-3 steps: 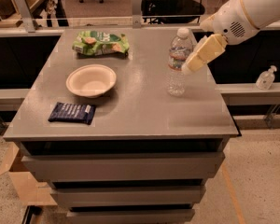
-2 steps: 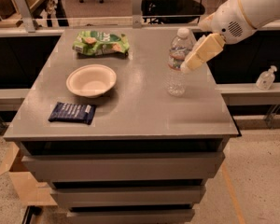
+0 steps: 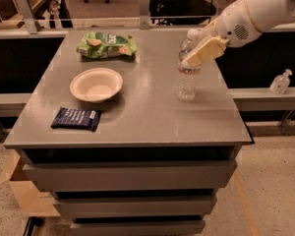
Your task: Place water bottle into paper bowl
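Note:
The water bottle (image 3: pixel 186 85) stands upright on the grey table (image 3: pixel 152 114), right of centre, with its white cap at the top. My gripper (image 3: pixel 191 57) reaches in from the upper right and sits at the bottle's neck and label band, partly covering them. The paper bowl (image 3: pixel 96 84) sits upright and empty on the left half of the table, about a bowl's width and a half left of the bottle.
A green snack bag (image 3: pixel 106 44) lies at the back behind the bowl. A dark blue packet (image 3: pixel 76 118) lies near the front left edge. A small pump dispenser bottle (image 3: pixel 280 82) stands on a ledge at right. A cardboard box (image 3: pixel 19 191) is on the floor at left.

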{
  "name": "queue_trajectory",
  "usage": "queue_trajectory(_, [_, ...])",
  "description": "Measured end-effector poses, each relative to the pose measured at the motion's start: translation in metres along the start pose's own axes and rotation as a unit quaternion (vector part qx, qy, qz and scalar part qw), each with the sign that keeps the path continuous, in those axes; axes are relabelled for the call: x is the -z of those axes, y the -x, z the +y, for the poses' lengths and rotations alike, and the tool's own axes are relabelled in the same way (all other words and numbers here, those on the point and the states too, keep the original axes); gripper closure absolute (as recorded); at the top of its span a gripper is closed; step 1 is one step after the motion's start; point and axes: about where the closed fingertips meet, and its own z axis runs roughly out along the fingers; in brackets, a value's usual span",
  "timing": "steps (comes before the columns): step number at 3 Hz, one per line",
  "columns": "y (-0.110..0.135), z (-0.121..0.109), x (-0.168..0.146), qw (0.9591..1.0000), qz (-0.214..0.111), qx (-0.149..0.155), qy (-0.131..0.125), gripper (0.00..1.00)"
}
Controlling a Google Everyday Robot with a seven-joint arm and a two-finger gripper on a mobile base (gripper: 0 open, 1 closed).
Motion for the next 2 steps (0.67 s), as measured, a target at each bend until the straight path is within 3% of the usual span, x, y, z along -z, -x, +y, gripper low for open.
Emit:
queue_trajectory(1, [0.01, -0.001, -0.007, 0.9997, -0.02, 0.01, 0.008, 0.65])
queue_trajectory(2, [0.028, 0.001, 0.004, 0.9978, -0.06, 0.028, 0.001, 0.88])
